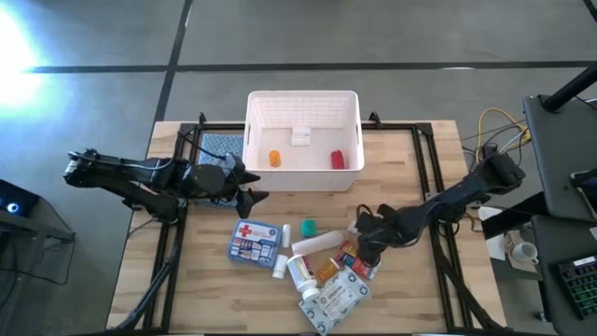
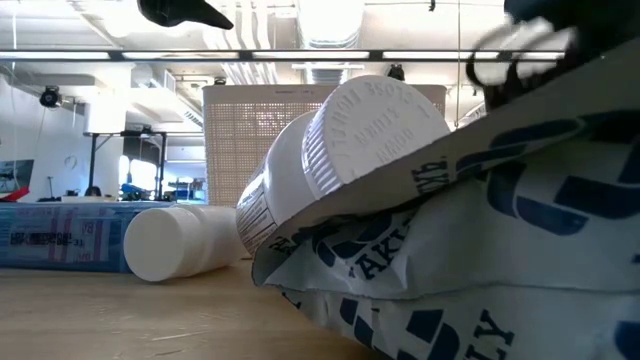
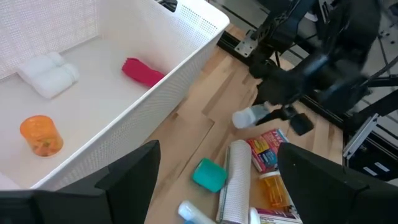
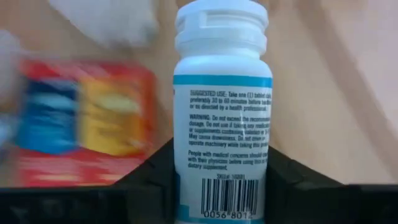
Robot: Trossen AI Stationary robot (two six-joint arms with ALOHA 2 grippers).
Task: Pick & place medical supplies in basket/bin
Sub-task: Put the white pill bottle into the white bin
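Three items already lie in the bin (image 1: 303, 105); right claw (image 4: 219, 171) pinches a white bottle (image 4: 221, 112) near the surface's right-hand pile for transfer, while left claw (image 1: 250, 184), spread, waits beside the bin's left.

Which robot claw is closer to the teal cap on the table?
Right. The right claw is just beside the teal cap, gripping a white bottle. The left claw hangs farther off, by the bin.
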